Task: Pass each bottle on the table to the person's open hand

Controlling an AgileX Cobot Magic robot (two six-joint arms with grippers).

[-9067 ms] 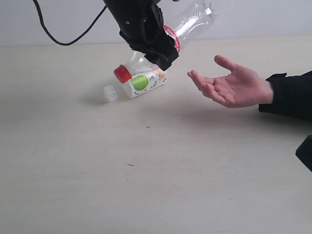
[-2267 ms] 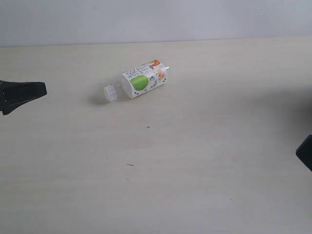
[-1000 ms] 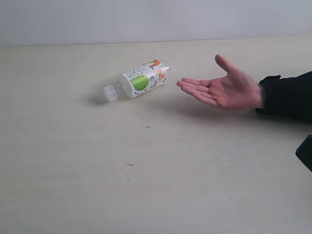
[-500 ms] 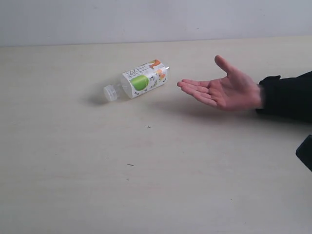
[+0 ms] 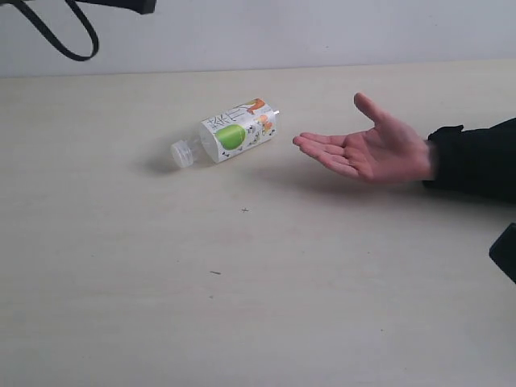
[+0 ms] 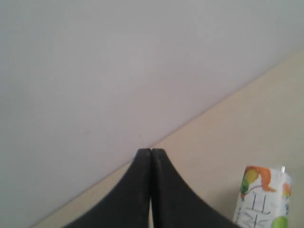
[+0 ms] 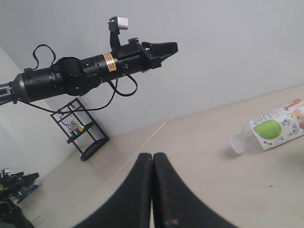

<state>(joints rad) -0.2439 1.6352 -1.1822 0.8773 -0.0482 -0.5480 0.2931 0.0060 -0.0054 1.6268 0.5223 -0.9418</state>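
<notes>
Bottle [image 5: 234, 133]: is lying on its side toward the far edge of the table [image 5: 258, 306], white cap [image 5: 184, 153] pointing at the left edge and base pointing at the person's open hand [image 5: 371, 151]; nothing is gripping it.
Receiving hand: is reaching in from the right edge, palm up, fingertips near the bottle's base but not touching it.
Left gripper [image 6: 151, 153]: is hovering high above the far-left corner, jaws pressed together, holding nothing.
Right gripper [image 7: 153, 156]: is waiting by the right edge, jaws pressed together, holding nothing.
Step in hand: judged as the approach to the bottle; no pick-up is starting yet.
Risk, rolling: the round body is likely rolling away if closed jaws are nudging it, so they need spreading before descent.
Risk, crushing: the thin plastic is likely buckling and slipping out under a hard pinch.
Risk, contact: the palm is sitting close to the bottle, so a wide swing is risking a strike on it.
Contents: no liquid is showing in the clear neck; behind the label it cannot be told.
</notes>
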